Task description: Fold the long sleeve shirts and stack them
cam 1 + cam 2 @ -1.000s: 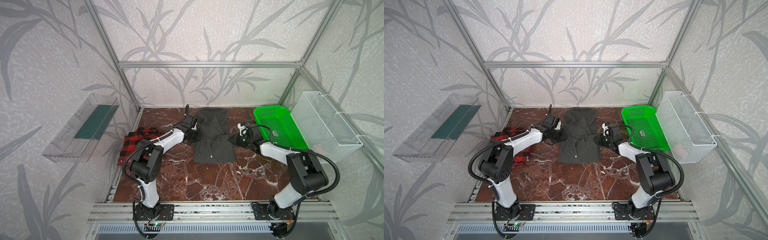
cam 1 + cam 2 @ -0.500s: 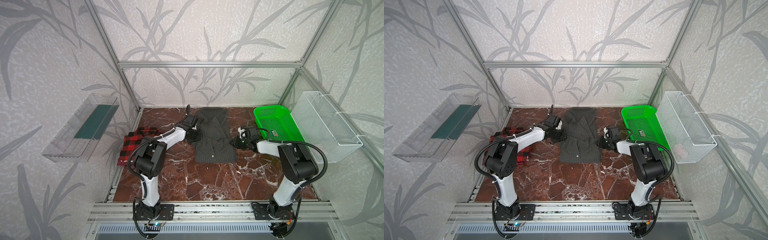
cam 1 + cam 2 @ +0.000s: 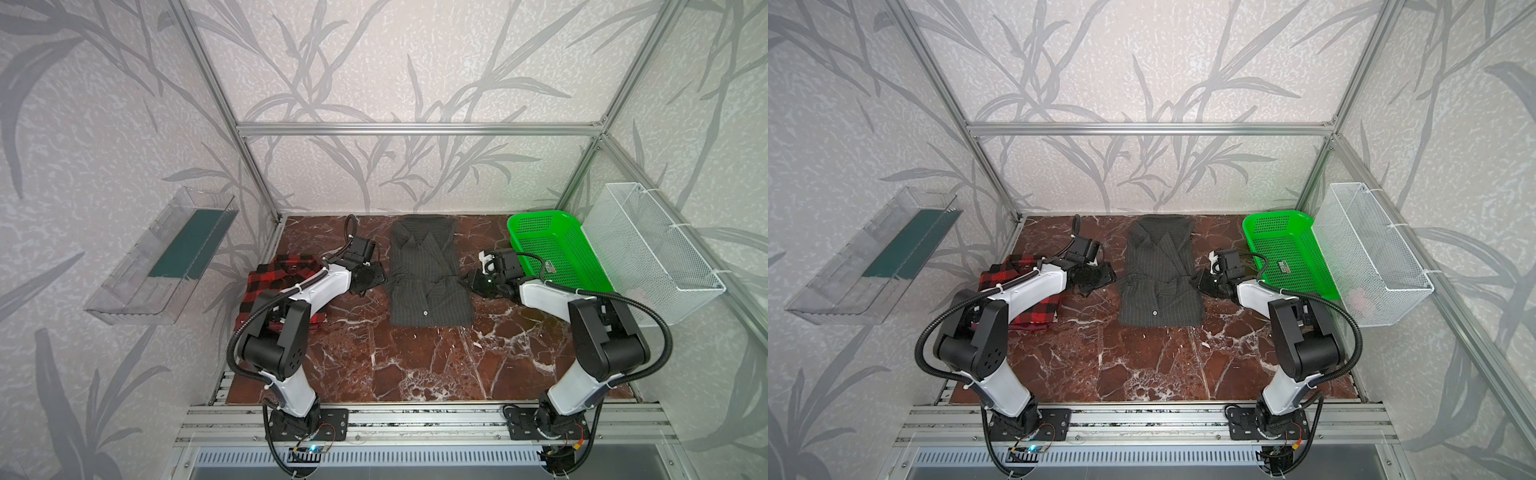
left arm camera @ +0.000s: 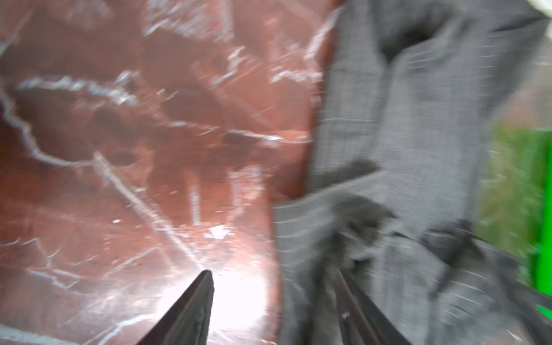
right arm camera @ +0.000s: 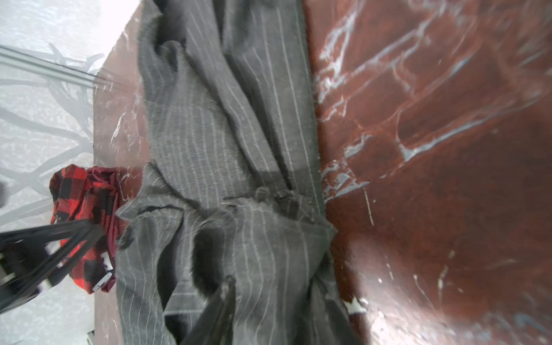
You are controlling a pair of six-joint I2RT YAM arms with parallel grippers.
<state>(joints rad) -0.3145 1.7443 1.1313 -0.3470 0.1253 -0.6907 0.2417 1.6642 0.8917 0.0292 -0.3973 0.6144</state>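
The charcoal pinstriped long sleeve shirt (image 3: 428,266) (image 3: 1158,266) lies buttoned and narrow at the table's back middle, its sleeves bunched across the waist. My left gripper (image 3: 376,279) (image 4: 273,272) is open at its left edge, with the cloth's edge (image 4: 388,149) loose between the spread fingers. Over the shirt's right edge (image 5: 224,134) hangs my right gripper (image 3: 469,283) (image 5: 279,289), open, with wrinkled cloth beneath it. The red-and-black plaid long sleeve shirt (image 3: 278,280) (image 5: 80,191) lies folded at the far left, partly under my left arm.
A green plastic basket (image 3: 557,249) stands at the back right, close behind my right wrist. A white wire basket (image 3: 652,249) hangs on the right wall and a clear tray (image 3: 166,257) on the left wall. The brown marble table (image 3: 415,365) stretches toward the front.
Both grippers were shut at the pinstriped shirt's waist and have opened, letting the cloth go. The left arm drew back to the left; the right arm shifted only slightly.
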